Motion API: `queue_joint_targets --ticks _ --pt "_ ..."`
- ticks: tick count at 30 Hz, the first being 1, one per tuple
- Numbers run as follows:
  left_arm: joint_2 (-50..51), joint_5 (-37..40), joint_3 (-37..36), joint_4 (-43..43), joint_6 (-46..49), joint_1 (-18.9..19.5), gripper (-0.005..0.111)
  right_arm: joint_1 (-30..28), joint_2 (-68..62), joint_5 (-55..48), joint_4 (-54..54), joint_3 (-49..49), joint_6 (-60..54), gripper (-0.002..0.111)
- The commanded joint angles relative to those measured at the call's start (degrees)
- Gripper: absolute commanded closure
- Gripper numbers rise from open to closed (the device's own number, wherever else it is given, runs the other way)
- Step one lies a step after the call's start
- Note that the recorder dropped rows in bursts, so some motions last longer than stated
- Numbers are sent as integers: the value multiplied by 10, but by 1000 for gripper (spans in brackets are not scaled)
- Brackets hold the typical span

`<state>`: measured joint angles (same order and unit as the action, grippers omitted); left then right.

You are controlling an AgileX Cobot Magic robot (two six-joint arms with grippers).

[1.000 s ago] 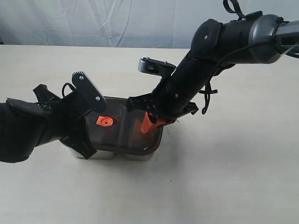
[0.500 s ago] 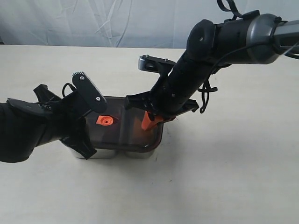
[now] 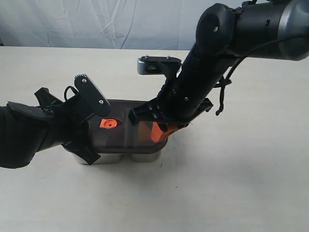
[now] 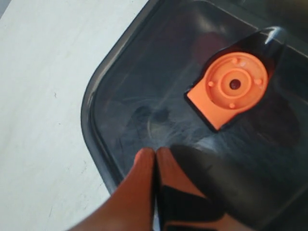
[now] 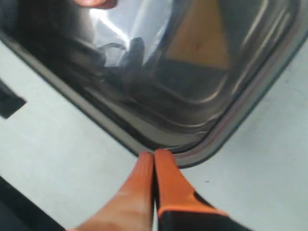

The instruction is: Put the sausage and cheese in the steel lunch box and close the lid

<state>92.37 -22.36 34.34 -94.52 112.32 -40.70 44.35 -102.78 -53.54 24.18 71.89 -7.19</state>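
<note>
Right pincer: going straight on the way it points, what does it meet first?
The lid, at its corner rim directly ahead of the shut right pincer; the tips may be touching it, depth is unclear.

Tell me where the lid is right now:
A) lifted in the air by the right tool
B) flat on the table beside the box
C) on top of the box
C: the lid covers the steel box, with the shut left tool and right tool near its corners.

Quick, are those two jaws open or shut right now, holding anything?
Left gripper: closed, holding nothing, over the lid.
Right gripper: closed, holding nothing, at the lid's corner.
</note>
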Motion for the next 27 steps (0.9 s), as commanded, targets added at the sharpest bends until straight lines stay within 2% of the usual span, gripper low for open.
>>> queue_joint_targets --ticks 1,13,23,27 --pt "33 61 -20 -54 -7 0 107 33 5 -1 -3 -3 -3 109" --pt "33 59 -20 -54 -7 0 107 38 -70 13 -26 -3 17 109" --pt "33 59 -20 -54 -7 0 107 38 -47 -30 -7 -3 29 109" --pt "33 59 -20 -54 -7 0 107 57 -33 -47 -8 -3 29 109"
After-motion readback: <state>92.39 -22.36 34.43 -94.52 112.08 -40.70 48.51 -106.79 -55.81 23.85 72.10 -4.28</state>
